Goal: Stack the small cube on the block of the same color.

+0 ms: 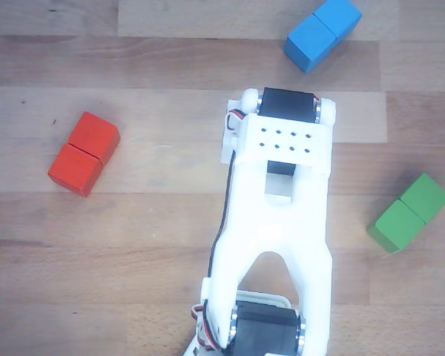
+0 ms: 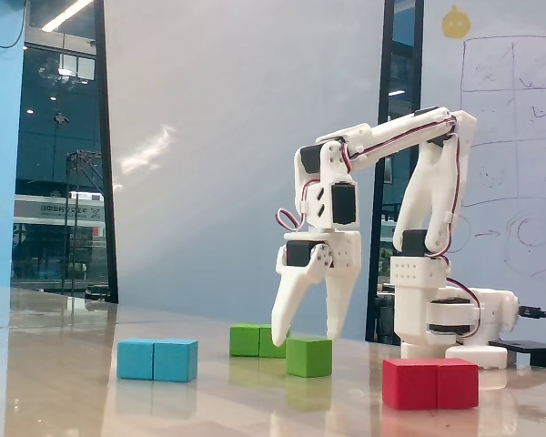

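Note:
In the fixed view the small green cube rests on the table, just in front of and to the right of the oblong green block. My gripper points straight down with its jaws open, one fingertip on each side of the cube's top; I cannot tell whether they touch it. In the other view, which looks down from above, the white arm hides the gripper and the small cube. There the green block lies at the right, with a seam across its middle.
A blue oblong block and a red oblong block lie on the wooden table. The arm's base stands at the back right in the fixed view.

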Robot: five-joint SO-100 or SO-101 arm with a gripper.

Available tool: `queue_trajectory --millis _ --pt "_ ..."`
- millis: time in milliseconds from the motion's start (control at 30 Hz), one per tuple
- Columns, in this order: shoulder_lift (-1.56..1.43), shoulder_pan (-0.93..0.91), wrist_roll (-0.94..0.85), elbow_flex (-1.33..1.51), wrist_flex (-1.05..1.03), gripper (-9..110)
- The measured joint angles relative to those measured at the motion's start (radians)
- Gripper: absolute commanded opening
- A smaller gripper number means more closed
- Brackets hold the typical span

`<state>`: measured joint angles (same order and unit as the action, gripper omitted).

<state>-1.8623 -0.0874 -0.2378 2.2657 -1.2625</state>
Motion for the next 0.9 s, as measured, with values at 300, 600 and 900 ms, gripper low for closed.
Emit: queue_trajectory --millis 300,600,900 --pt "0.044 0.0 -0.005 0.0 0.012 19" --pt "0.054 0.0 -0.012 0.0 0.091 11" --pt "0.054 0.0 -0.012 0.0 0.109 10"
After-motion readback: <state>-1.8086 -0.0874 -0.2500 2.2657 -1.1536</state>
